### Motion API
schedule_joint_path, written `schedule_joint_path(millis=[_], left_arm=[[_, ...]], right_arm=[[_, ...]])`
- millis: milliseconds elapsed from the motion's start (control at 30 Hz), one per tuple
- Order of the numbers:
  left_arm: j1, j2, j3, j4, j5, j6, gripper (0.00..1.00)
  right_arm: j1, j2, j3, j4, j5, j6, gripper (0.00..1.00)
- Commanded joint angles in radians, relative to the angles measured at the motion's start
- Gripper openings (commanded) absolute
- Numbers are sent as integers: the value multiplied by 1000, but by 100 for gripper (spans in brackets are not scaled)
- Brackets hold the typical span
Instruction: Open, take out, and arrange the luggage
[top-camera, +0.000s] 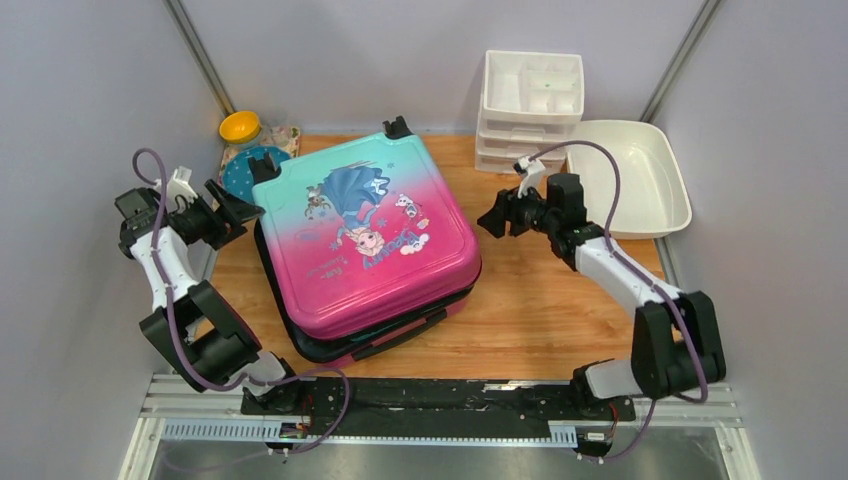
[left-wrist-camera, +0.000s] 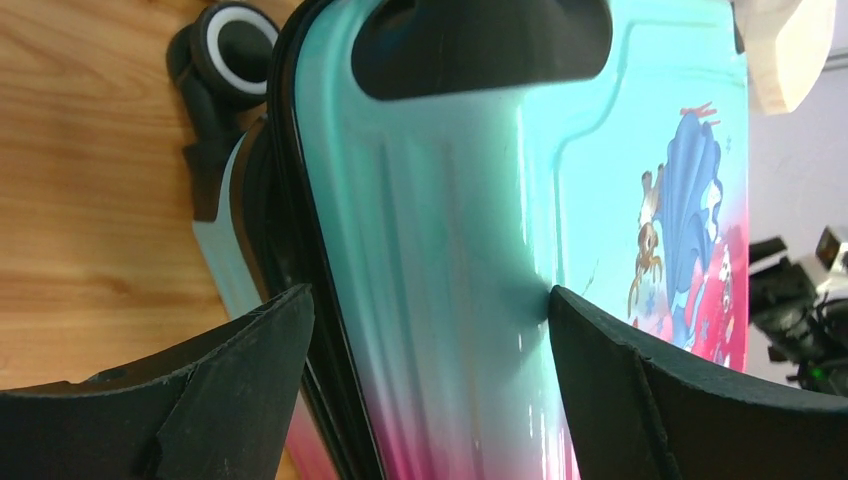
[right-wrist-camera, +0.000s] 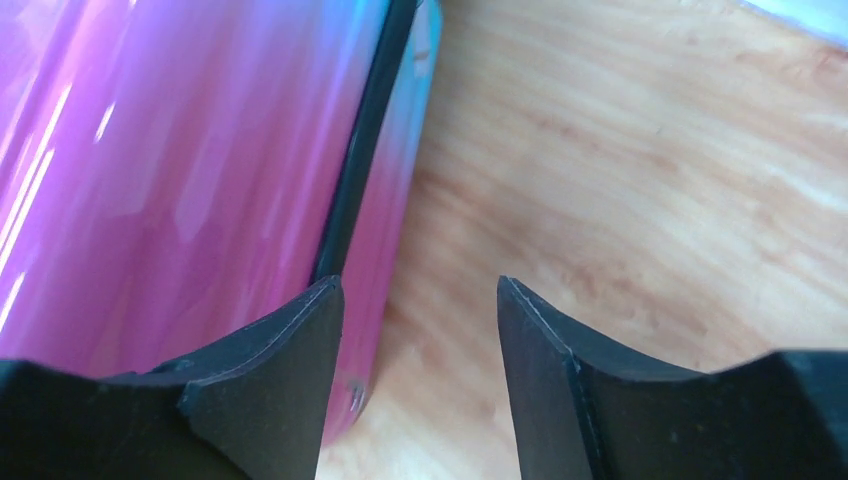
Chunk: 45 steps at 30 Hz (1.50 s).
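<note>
Pink script on luggage (top-camera: 365, 250) lid, too small to read

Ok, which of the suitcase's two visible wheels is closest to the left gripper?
The wheel at the luggage's far-left teal corner, just beyond the left gripper; the other wheel sits at the far-right corner, well clear of it.

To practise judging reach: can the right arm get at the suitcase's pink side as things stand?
Probably yes: the right gripper hangs open right beside the luggage, at its pink side, only wooden table showing between them, nothing in the way.
</note>
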Motion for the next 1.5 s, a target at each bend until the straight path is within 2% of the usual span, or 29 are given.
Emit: schedule_joint_path(millis=[0,33,133,267,400,533,667,900,1000,1133,1200,1267,1333,1467], left_arm=[[14,-22,-58,-191,-129,231,94],[17,-18,-74,-237,-143,297,94],[39,2,-88,-311,-196,372,94],[54,15,-52,-338,-252,400,96],[83,32,67,-417,-272,451,98],[141,122,349,-521,-249,484,99],[189,199,472,-579,-254,527,99],[191,203,345,-595,-239,609,97],[188,208,314,-595,-219,629,95],[157,210,293,-602,-194,641,94],[145,208,278,-604,-164,636,94],[134,196,262,-596,-144,630,94],[131,184,233,-576,-124,624,94],[128,142,175,-518,-88,604,94]], right_arm=[[8,159,116,247,51,92,61],[14,220,152,267,51,77,61],[31,325,239,325,17,60,61],[66,429,351,293,-79,78,57],[115,390,310,334,-243,72,57],[165,319,206,330,-323,12,57],[211,262,130,331,-389,-32,56],[266,215,101,342,-452,-74,54],[254,207,126,313,-414,-55,55],[139,187,163,203,-414,27,62],[65,116,124,117,-412,5,65],[27,54,69,-41,-415,-38,68],[25,-46,35,-195,-420,-83,68],[74,-152,-50,-294,-412,-62,69]])
